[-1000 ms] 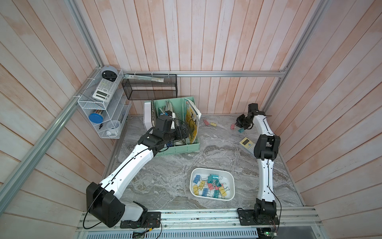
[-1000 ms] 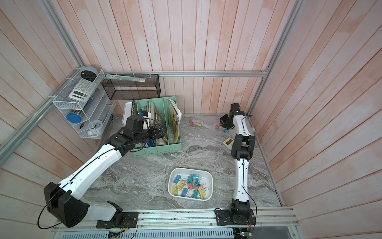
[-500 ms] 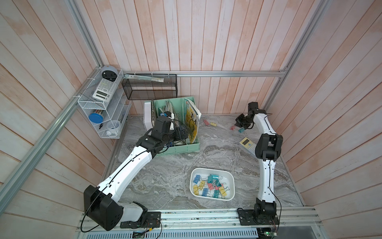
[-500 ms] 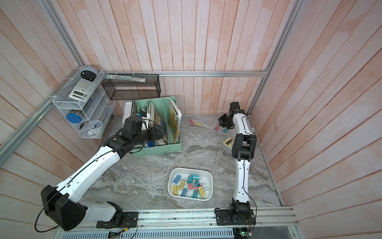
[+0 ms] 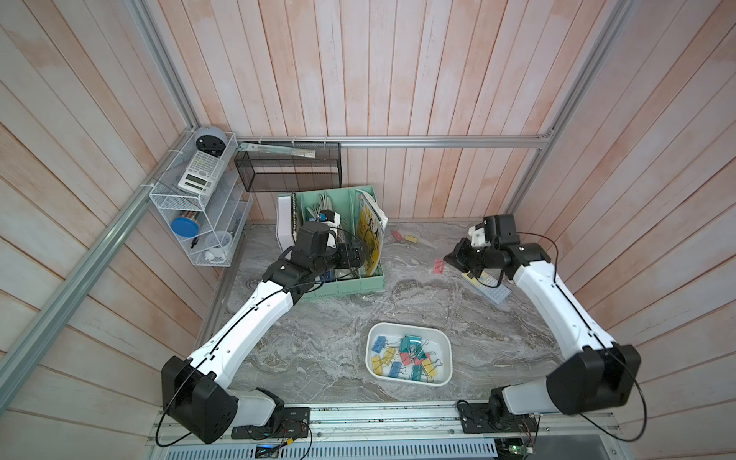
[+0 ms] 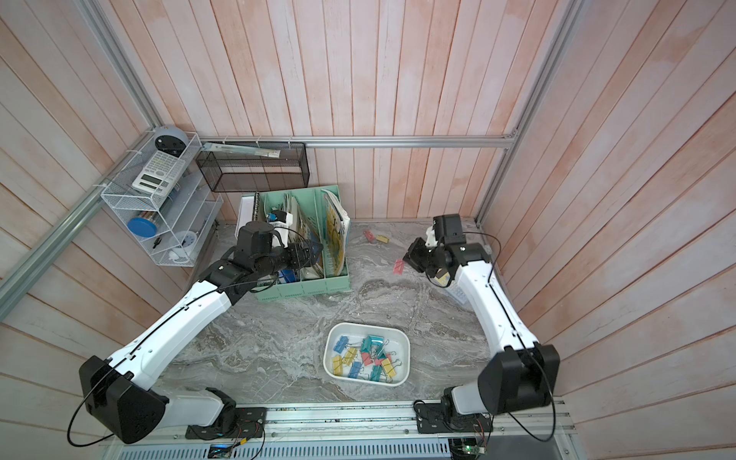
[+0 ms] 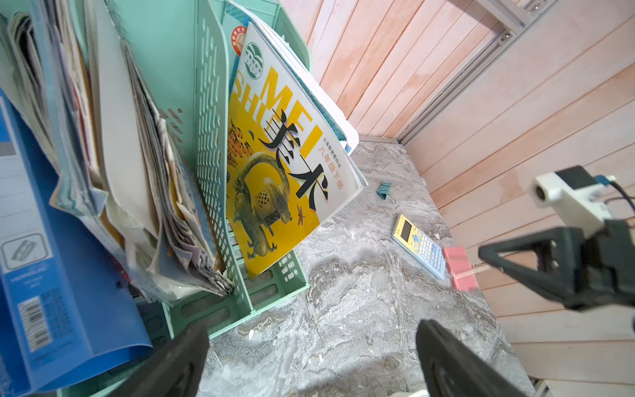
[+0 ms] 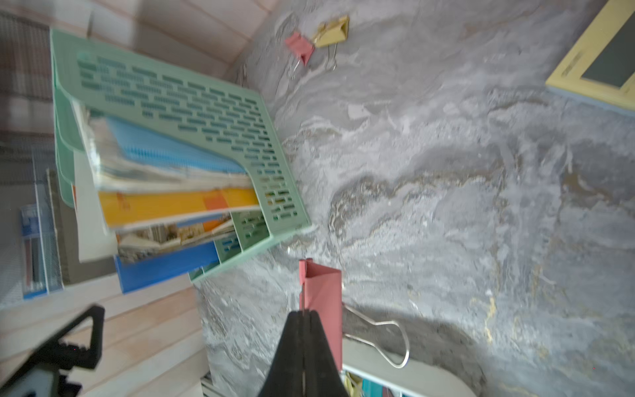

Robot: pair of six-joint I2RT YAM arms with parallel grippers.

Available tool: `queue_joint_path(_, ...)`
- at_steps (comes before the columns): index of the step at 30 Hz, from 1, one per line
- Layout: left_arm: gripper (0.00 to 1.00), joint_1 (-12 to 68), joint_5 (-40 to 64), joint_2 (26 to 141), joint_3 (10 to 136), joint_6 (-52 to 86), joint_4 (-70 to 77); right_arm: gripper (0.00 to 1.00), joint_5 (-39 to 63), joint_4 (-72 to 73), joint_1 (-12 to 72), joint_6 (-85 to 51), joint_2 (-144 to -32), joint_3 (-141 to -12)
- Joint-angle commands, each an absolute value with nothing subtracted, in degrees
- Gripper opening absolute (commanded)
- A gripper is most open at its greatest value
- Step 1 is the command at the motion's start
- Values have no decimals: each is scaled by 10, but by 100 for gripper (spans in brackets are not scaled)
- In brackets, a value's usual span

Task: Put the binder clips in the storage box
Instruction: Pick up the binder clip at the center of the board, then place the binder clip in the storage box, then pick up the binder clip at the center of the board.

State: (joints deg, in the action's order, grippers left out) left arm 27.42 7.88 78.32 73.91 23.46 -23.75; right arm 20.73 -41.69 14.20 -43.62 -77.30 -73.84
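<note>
My right gripper (image 8: 304,312) is shut on a wire handle of a pink binder clip (image 8: 323,292), which hangs above the table at the back right (image 5: 438,266) (image 6: 398,267) (image 7: 458,271). The white storage box (image 5: 438,330) (image 6: 368,327) sits near the front and holds several binder clips (image 5: 402,358) (image 6: 364,358). A pink clip (image 5: 397,235) (image 8: 299,46) and a yellow clip (image 5: 411,239) (image 8: 333,31) lie by the back wall. A teal clip (image 7: 385,189) lies on the table too. My left gripper (image 7: 309,343) (image 5: 358,255) is open and empty beside the file holder.
The mint-green file holder (image 5: 342,278) (image 7: 206,103), full of books, stands at the back left. A yellow-and-blue calculator (image 5: 488,284) (image 7: 417,245) lies under my right arm. A black mesh basket (image 5: 288,167) and a white wire shelf (image 5: 199,207) hang on the walls.
My right gripper has closed on the pink clip, lifted it off the table and drawn it toward the front, with the arm's elbow swinging out to the right. The left arm has barely moved.
</note>
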Motion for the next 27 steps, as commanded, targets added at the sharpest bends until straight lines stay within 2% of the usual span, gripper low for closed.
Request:
queue_joint_path(1,100,271,103,791,729,202,-214,0,145,-451,213,-430,-728,-664)
queue_joint_path(6,100,272,118,783,715,195,-215,0,107,-424,348,-504,-664,-531)
queue_joint_path(10,100,271,124,769,701,181,-217,0,108,-380,424,-543,-689,-464)
queue_joint_path(12,100,272,124,765,696,175,-219,13,106,-363,433,-554,-698,-462)
queue_joint_path(14,100,271,124,762,693,174,-221,34,65,-389,431,-545,-691,-495)
queue_joint_path(15,100,271,125,760,692,174,-222,38,43,-401,426,-542,-685,-509)
queue_joint_path(18,100,272,127,755,691,172,-222,42,-50,-419,378,-539,-659,-551)
queue_joint_path(21,100,271,126,755,694,166,-228,41,11,-383,219,-541,-672,-594)
queue_joint_path(23,100,272,124,757,696,166,-228,41,38,-356,130,-527,-716,-647)
queue_joint_path(27,100,272,130,767,712,171,-242,43,60,-362,41,-486,-873,-805)
